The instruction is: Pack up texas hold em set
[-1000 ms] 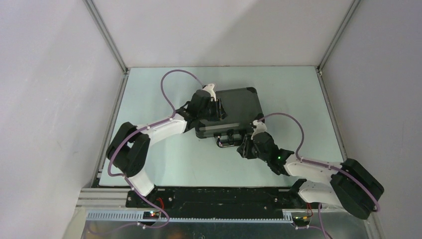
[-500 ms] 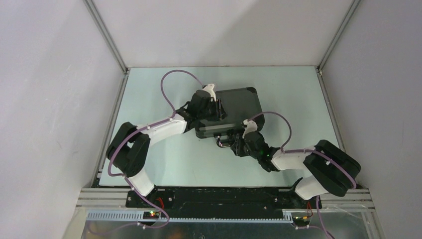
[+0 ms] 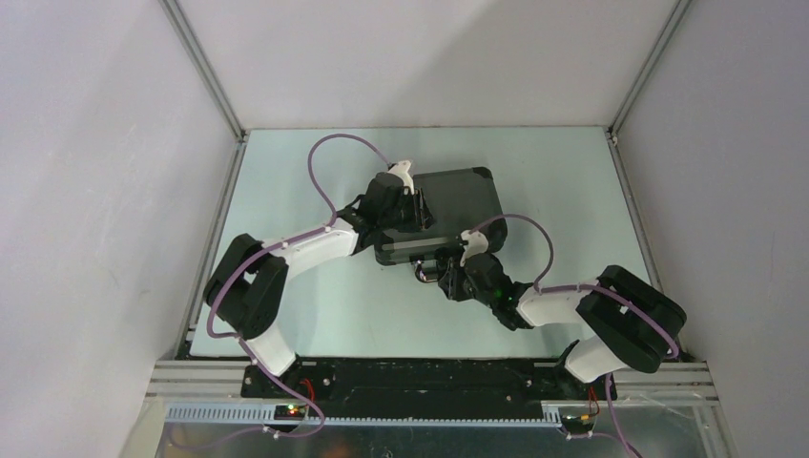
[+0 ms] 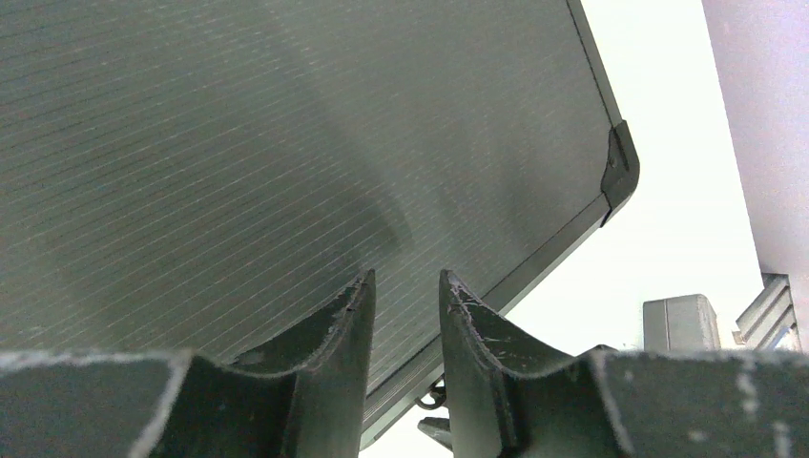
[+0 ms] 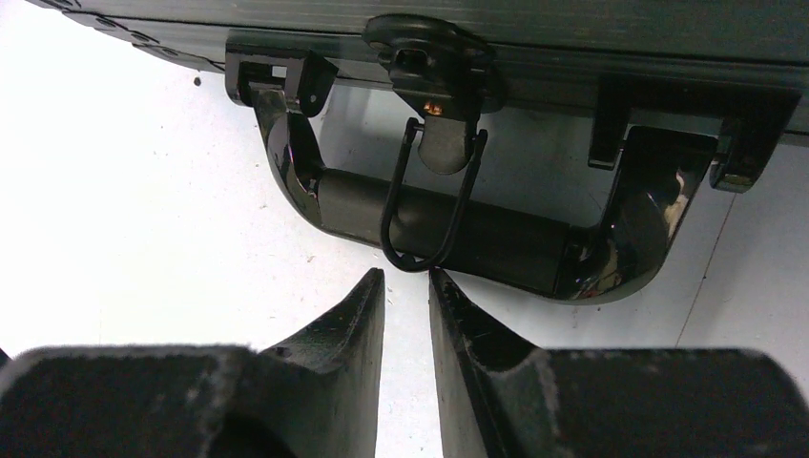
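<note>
Briefcase (image 3: 458,196): small, black, hard-shelled, closed, lying flat and slightly skewed near the middle of pale green table (image 3: 572,191). Lid finely ribbed, with framed edge and black corner cap (image 4: 620,167). On the front edge, facing the arm bases: glossy black U-shaped handle (image 5: 496,243) and round latch with wire loop (image 5: 389,224) hanging across the handle.

Left gripper (image 4: 405,279): low over left part of lid, jaws narrowly apart, holding nothing.

Right gripper (image 5: 407,274): just short of wire loop, jaws narrowly apart, nothing between.
</note>
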Controlling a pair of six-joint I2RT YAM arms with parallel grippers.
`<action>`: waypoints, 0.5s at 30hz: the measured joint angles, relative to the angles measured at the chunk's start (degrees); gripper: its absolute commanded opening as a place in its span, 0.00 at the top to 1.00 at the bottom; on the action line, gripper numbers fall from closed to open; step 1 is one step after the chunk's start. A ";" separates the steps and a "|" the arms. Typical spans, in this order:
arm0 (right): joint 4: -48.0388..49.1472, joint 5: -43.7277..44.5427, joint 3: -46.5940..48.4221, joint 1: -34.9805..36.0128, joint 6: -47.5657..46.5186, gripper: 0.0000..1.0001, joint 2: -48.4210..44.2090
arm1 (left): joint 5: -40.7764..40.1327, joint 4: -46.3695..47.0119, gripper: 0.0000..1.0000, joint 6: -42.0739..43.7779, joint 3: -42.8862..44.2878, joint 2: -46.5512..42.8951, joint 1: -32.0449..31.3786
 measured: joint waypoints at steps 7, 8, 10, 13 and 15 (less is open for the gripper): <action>-0.37 1.73 0.59 -0.09 -1.64 0.71 -1.81 | -0.02 0.07 0.63 0.00 -0.07 0.00 0.00; -0.44 2.01 0.79 -0.20 -1.84 0.71 -2.36 | 0.00 0.09 0.63 0.00 -0.07 0.00 0.00; -0.44 2.97 1.33 -0.31 -2.43 0.70 -3.63 | 0.00 0.11 0.63 0.00 -0.09 0.00 0.00; -0.46 4.09 2.45 -0.90 -3.32 0.69 -4.96 | 0.00 0.50 0.63 0.00 -0.33 0.00 0.00; -0.46 4.24 3.15 -1.46 -3.74 0.69 -5.05 | 0.00 0.70 0.64 0.00 -0.39 0.00 0.00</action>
